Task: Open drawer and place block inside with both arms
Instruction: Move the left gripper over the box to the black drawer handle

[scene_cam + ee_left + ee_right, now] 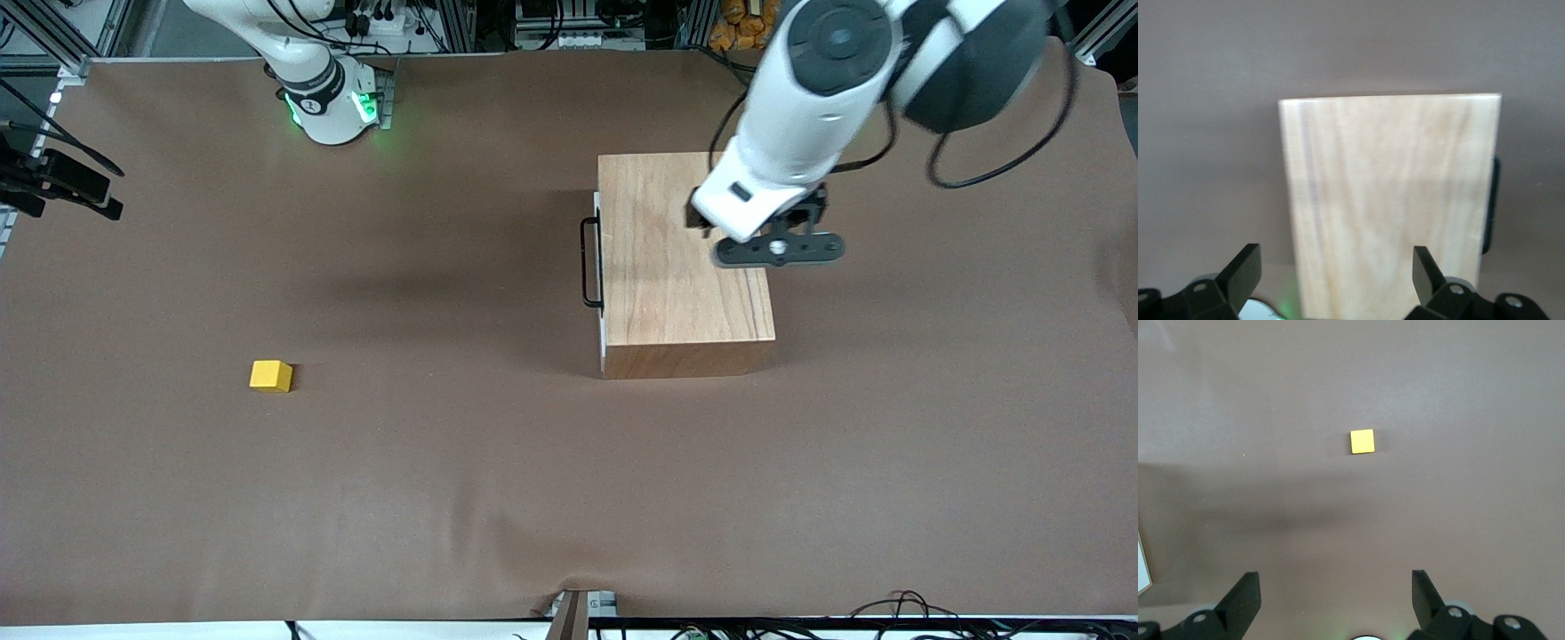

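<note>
The wooden box (685,267) stands on the brown table toward the left arm's end. Its drawer is shut, with the white front panel (598,267) flush and the black handle (589,262) facing the right arm's end. My left gripper (751,222) hangs over the box top, open and empty. The left wrist view shows the gripper (1336,251), the box top (1391,200) and the handle (1493,207). The yellow block (270,375) lies on the table toward the right arm's end, nearer the front camera. My right gripper (1334,576) is open, high over the table, and the block (1362,441) lies apart from it.
The right arm's green-lit base (333,107) stands at the table's back edge. Black camera gear (53,182) sticks in at the right arm's end. Brown cloth (444,267) lies between block and box. A white corner (1143,567) shows at the edge of the right wrist view.
</note>
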`<state>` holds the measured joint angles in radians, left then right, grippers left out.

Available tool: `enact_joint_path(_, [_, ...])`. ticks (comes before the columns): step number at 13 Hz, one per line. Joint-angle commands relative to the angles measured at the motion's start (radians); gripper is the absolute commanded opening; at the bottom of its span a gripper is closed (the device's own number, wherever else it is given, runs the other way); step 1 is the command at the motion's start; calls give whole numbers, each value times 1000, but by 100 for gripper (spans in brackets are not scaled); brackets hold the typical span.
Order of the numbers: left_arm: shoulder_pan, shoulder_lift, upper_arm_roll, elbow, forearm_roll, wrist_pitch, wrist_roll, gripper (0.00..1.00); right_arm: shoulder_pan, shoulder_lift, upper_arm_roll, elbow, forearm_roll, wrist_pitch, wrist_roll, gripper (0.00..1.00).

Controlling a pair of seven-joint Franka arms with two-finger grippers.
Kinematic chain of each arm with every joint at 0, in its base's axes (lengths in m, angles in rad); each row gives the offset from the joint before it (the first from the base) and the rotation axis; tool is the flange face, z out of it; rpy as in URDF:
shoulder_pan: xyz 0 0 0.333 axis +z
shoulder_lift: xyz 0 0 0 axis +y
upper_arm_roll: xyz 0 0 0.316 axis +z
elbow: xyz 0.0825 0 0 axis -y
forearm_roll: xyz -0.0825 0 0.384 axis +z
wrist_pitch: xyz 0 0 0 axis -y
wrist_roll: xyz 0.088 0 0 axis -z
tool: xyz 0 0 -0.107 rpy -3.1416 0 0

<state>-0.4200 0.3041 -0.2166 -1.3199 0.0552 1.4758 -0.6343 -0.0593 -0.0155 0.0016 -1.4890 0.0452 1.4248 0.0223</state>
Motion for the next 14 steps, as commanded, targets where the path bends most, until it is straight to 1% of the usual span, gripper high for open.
enact_joint_path(1, [-83, 75, 14, 74, -2, 35, -99, 100, -16, -4, 9, -4, 10, -3, 10, 100])
enact_joint_path(3, [-155, 151, 17, 134, -2, 57, -271, 100, -14, -4, 9, -4, 10, -3, 10, 100])
enact_joint_path(4, [-179, 186, 17, 160, -2, 84, -327, 100, -16, -4, 9, -4, 10, -3, 10, 100])
enact_joint_path(5, [-207, 208, 22, 163, 0, 130, -341, 100, -16, -4, 9, -4, 10, -3, 10, 100])
enact_joint_path(9, [-353, 303, 91, 168, 2, 239, -390, 100, -16, -4, 9, -4, 12, -3, 10, 100])
enact_joint_path(10, [-408, 326, 136, 169, 3, 248, -395, 100, -14, -3, 9, -4, 12, -3, 10, 100])
enact_joint_path(12, [-524, 352, 259, 169, 3, 248, -390, 100, -16, -3, 9, -4, 12, -3, 10, 100])
enact_joint_path(13, [-569, 375, 302, 169, 3, 247, -390, 100, -16, -3, 9, -4, 12, -3, 10, 100])
enact_joint_path(14, [-601, 401, 330, 169, 3, 247, -393, 100, -16, -3, 9, -4, 12, -3, 10, 100])
